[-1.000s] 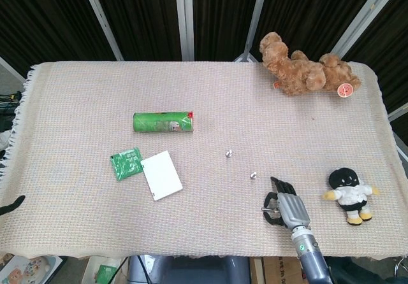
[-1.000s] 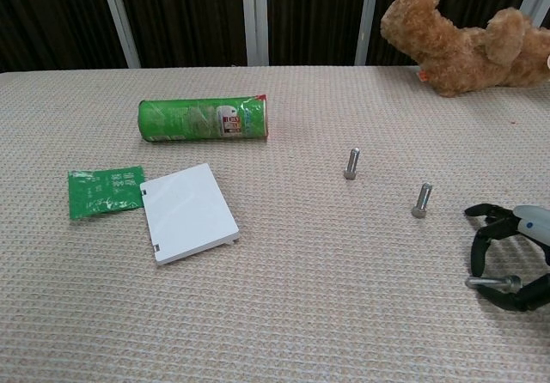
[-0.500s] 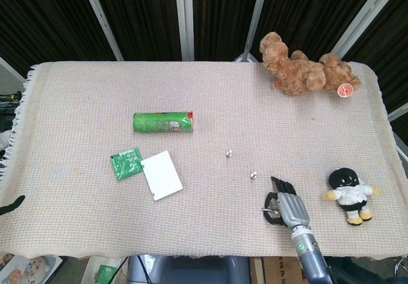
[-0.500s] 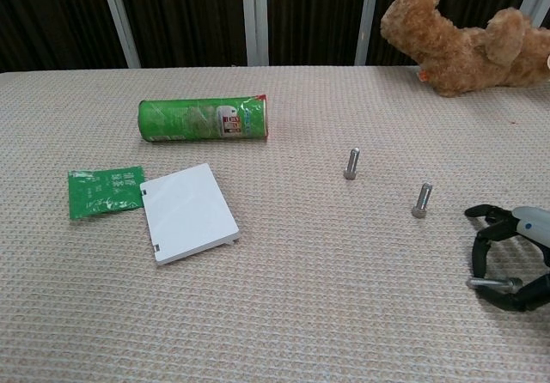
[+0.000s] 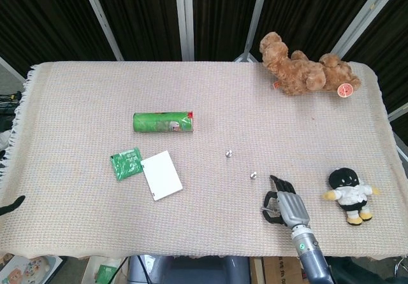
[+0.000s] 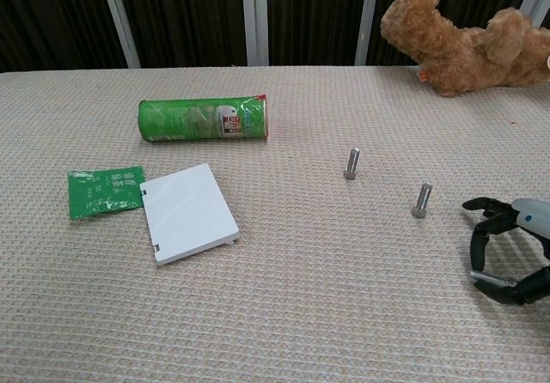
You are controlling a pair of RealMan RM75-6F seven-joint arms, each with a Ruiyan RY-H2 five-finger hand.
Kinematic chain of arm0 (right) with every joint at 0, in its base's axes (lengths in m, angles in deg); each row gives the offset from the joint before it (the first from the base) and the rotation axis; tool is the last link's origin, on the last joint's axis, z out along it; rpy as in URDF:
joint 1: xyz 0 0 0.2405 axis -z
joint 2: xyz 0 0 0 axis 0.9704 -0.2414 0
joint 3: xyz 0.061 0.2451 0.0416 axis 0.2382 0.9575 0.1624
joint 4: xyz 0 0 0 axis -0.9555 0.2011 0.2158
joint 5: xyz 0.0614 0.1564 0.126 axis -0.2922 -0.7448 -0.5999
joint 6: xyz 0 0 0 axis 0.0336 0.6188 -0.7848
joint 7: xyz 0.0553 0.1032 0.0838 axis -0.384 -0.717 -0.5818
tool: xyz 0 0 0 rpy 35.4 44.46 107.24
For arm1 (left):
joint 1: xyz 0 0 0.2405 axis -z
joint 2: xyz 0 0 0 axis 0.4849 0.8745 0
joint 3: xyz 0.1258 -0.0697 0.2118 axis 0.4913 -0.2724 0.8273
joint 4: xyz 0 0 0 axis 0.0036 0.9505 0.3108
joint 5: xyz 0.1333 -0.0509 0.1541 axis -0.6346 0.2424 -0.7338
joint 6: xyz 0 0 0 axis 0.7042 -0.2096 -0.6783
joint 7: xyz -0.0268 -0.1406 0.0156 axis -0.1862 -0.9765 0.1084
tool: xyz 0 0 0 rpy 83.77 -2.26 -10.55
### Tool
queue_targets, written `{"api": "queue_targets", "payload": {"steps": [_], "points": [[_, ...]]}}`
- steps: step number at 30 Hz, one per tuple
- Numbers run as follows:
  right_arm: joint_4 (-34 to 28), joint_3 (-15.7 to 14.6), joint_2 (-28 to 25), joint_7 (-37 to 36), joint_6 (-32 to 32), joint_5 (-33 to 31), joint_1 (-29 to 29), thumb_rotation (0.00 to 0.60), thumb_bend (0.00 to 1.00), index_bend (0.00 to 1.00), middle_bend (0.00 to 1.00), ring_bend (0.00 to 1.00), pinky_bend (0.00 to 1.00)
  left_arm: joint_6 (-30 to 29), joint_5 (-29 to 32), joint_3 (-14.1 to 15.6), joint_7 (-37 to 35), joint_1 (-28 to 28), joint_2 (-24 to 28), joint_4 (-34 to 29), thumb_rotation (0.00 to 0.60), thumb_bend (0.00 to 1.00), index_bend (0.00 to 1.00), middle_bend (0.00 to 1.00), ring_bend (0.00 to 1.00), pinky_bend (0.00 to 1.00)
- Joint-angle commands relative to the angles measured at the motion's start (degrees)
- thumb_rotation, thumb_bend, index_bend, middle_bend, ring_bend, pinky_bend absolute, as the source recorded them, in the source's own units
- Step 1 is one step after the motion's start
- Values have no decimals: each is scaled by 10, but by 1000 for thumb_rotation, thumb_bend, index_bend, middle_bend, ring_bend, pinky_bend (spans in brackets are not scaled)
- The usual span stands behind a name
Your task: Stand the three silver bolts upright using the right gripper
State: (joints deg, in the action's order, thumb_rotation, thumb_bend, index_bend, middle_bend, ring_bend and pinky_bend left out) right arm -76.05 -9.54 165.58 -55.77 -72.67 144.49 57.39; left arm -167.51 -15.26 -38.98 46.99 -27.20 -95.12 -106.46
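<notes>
A green snack can [image 5: 163,122] lies on its side left of centre on the table [image 5: 76,93]; whether anything is inside cannot be told. Near it, toward the front left, a green packet [image 5: 126,163] touches a flat white card [image 5: 161,175]. Two silver bolts stand upright, heads down: one [image 6: 351,163] at the middle, another [image 6: 421,200] to its right and nearer. The right hand [image 6: 507,250] sits at the near right edge, its dark fingers curled around a third bolt [image 6: 483,274] that lies sideways in its grip. A woven beige cloth covers the table. A brown plush bear [image 5: 306,71] lies at the far right, a black-and-white plush doll [image 5: 349,194] at the near right. Dark curtains with pale bars hang behind.
</notes>
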Motion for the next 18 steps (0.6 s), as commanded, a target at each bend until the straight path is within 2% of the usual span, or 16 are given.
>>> {"api": "queue_targets", "payload": {"steps": [1,18], "points": [[-6,4,-3,-4,-3,5,0,600,366,613,0,0,0,0,0,0,0,0,0,0,600,238,63,21,0,144],[-24,17,-18,-10,-4,-3,-4,600,367,613,0,0,0,0,0,0,2,0,0,-1,600,238,62,21,0,144]]}}
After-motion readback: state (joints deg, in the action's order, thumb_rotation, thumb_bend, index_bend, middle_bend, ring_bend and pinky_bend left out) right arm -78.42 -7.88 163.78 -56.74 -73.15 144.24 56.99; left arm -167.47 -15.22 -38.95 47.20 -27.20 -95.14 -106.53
